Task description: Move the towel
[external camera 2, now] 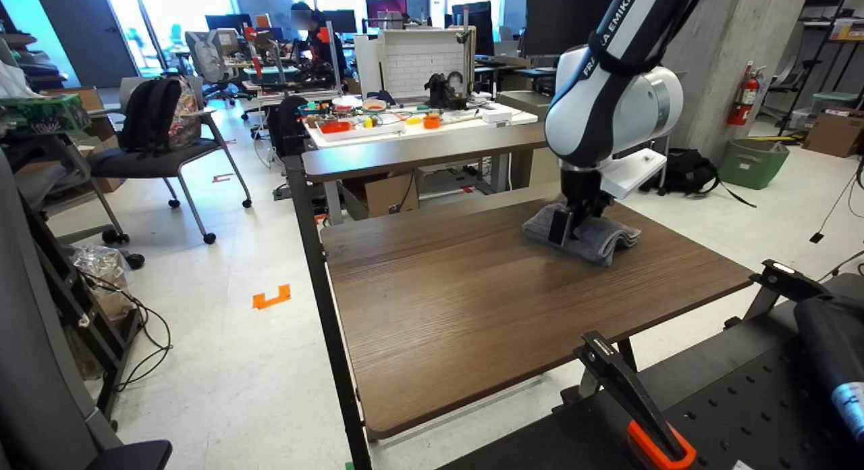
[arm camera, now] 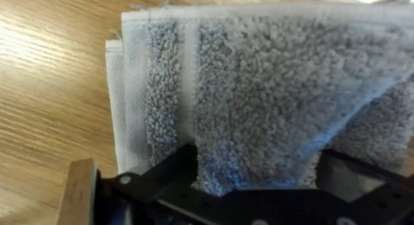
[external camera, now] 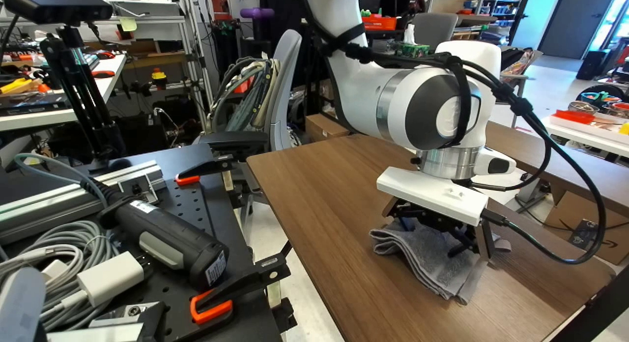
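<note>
The towel (external camera: 442, 273) is a grey folded cloth with layered edges, lying rumpled on the brown wooden table. It also shows in an exterior view (external camera 2: 611, 235) under the gripper. In the wrist view, the towel (arm camera: 275, 73) fills most of the picture and its near part rises between the fingers. My gripper (external camera: 437, 229) points down right over the towel, low at the cloth. In the wrist view, the gripper (arm camera: 245, 189) has its fingers spread wide to either side of the towel. The fingertips' contact with the cloth or table is partly hidden.
The wooden table (external camera: 334, 204) extends around the towel, with a black post (external camera 2: 324, 301) at one edge. A black perforated bench (external camera: 196, 209) stands beside it, carrying clamps (external camera: 211, 307), a black handheld tool (external camera: 167, 234) and coiled cables. A cable loop (external camera: 597, 209) hangs from the arm.
</note>
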Motion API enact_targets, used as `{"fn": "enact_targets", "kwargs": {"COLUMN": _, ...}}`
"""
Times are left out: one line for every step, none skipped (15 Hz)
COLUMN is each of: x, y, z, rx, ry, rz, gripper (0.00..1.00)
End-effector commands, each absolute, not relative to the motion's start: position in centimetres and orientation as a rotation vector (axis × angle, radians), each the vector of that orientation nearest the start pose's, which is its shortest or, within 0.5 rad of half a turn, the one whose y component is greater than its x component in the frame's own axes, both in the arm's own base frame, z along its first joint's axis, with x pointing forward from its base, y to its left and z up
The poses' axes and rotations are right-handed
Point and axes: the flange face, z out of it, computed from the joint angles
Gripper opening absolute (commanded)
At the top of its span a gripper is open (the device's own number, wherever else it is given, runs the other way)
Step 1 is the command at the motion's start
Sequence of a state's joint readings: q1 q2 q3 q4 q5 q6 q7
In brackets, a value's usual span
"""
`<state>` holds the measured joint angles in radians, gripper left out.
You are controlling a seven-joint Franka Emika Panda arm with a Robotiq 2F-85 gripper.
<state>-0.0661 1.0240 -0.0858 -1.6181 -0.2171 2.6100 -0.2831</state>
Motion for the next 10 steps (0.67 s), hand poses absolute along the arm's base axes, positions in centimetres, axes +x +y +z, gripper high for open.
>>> {"fn": "enact_targets", "kwargs": {"x": 61.0, "y": -10.9, "z": 0.7, "rx": -3.241, "ry": -0.671, "rz": 0.227, "gripper": 1.00}}
{"fn": "enact_targets", "kwargs": {"x": 60.5, "y": -11.3, "z": 0.8, "rx": -3.243, "ry": -0.681, "rz": 0.237, "gripper": 1.00}}
{"fn": "enact_targets", "kwargs": {"x": 59.9, "y": -11.6, "z": 0.9, "rx": -3.241, "ry": -0.687, "rz": 0.254, "gripper": 1.00}}
{"fn": "enact_targets", "kwargs": {"x": 59.5, "y": -11.9, "z": 0.9, "rx": -3.239, "ry": -0.693, "rz": 0.264, "gripper": 1.00}}
{"fn": "enact_targets", "kwargs": {"x": 59.2, "y": -12.1, "z": 1.1, "rx": -3.238, "ry": -0.697, "rz": 0.275, "gripper": 1.00}}
{"fn": "enact_targets", "kwargs": {"x": 59.0, "y": -12.3, "z": 1.3, "rx": -3.237, "ry": -0.694, "rz": 0.272, "gripper": 1.00}}
{"fn": "enact_targets", "kwargs": {"x": 59.0, "y": -12.3, "z": 1.5, "rx": -3.226, "ry": -0.687, "rz": 0.285, "gripper": 1.00}}
{"fn": "enact_targets", "kwargs": {"x": 58.8, "y": -12.3, "z": 1.7, "rx": -3.214, "ry": -0.689, "rz": 0.308, "gripper": 1.00}}
{"fn": "enact_targets", "kwargs": {"x": 58.7, "y": -12.3, "z": 2.0, "rx": -3.217, "ry": -0.692, "rz": 0.311, "gripper": 1.00}}
{"fn": "enact_targets", "kwargs": {"x": 58.4, "y": -12.2, "z": 2.5, "rx": -3.218, "ry": -0.695, "rz": 0.330, "gripper": 1.00}}
